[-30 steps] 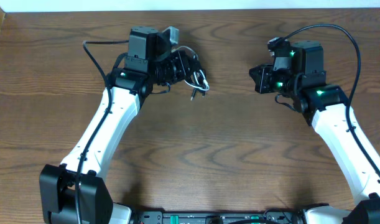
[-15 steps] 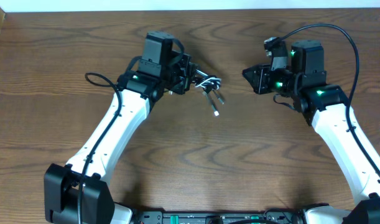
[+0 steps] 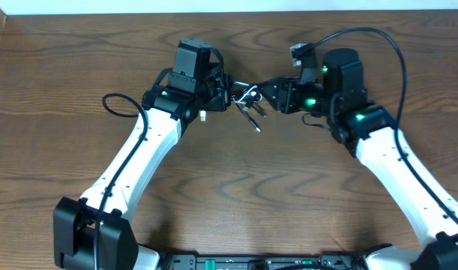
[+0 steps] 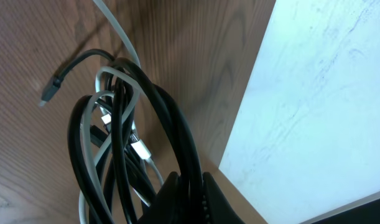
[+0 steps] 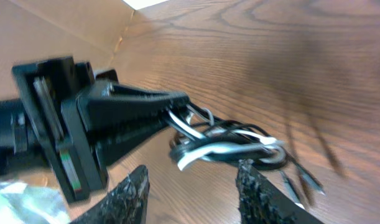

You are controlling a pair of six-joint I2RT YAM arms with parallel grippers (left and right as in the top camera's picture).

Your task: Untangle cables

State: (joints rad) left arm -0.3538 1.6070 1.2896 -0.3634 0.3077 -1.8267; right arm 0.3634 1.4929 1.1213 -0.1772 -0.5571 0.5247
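Observation:
The cables [image 3: 247,100] are a small tangle of black and white/grey cords held above the table near its back middle. My left gripper [image 3: 230,93] is shut on the black cord; in the left wrist view the loops [image 4: 124,134] hang from the closed fingers [image 4: 177,199], one plug end [image 4: 50,92] sticking out. My right gripper [image 3: 272,91] is open, its tips right beside the bundle. In the right wrist view the bundle [image 5: 230,144] hangs just beyond my open fingers [image 5: 130,193], held by the left gripper [image 5: 171,106].
The thick black wire of the left arm [image 3: 120,105] loops over the table at left. The right arm's wire [image 3: 378,37] arches above its wrist. A white wall edge [image 3: 229,6] runs along the table's back.
My right gripper has moved left to the bundle. The left gripper, which carried the cables rightward a second ago, has held about still since half a second ago.

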